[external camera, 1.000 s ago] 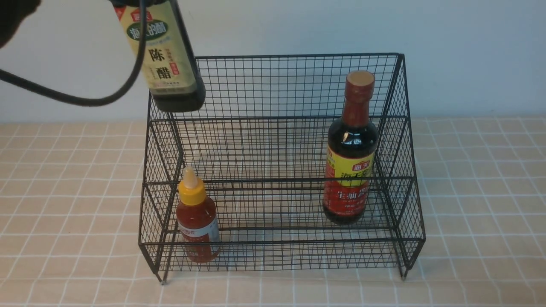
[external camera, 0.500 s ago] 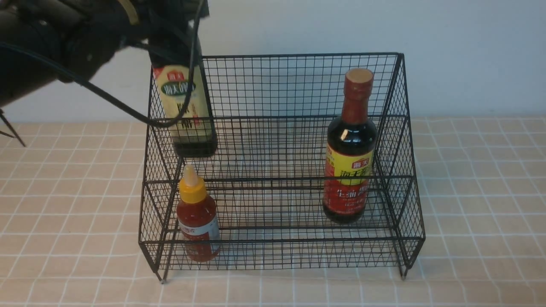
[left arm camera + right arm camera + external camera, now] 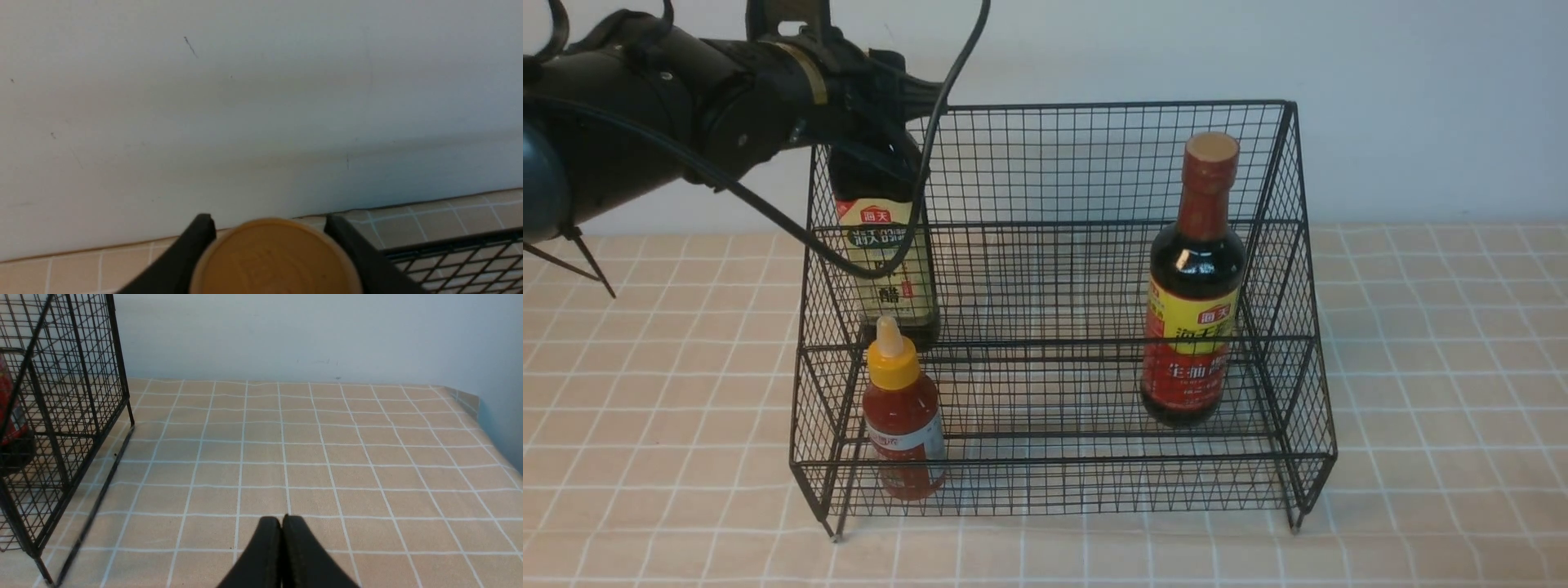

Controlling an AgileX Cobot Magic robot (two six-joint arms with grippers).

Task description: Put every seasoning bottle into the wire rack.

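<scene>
The tall dark bottle (image 3: pixel 886 261) with the beige label is sitting at the far left of the wire rack (image 3: pixel 1062 318), on its upper tier, and we are gripping it at the neck with our left gripper (image 3: pixel 874 122); in the left wrist view the two black fingers (image 3: pixel 359 261) are pressing on either side of the gold cap (image 3: pixel 273 257). We are judging that its base is on or just above the tier's mesh, though the wires are hiding the contact itself. The small red bottle (image 3: pixel 901 425) with the yellow nozzle is standing on the lower tier just in front of it, and the red-necked bottle (image 3: pixel 1194 286) is standing at the right of the rack, well apart. Our right gripper (image 3: pixel 282 539) is hovering over the tiled table (image 3: pixel 327 457) to the right of the rack with its jaws pressed together on nothing. The risk we are seeing is in the letting go: if the base is not resting flat, the tall bottle could tip forward onto the small red one, and the arm's cable (image 3: pixel 849 253) is hanging across the label and could drag at the bottle as we are pulling away.
</scene>
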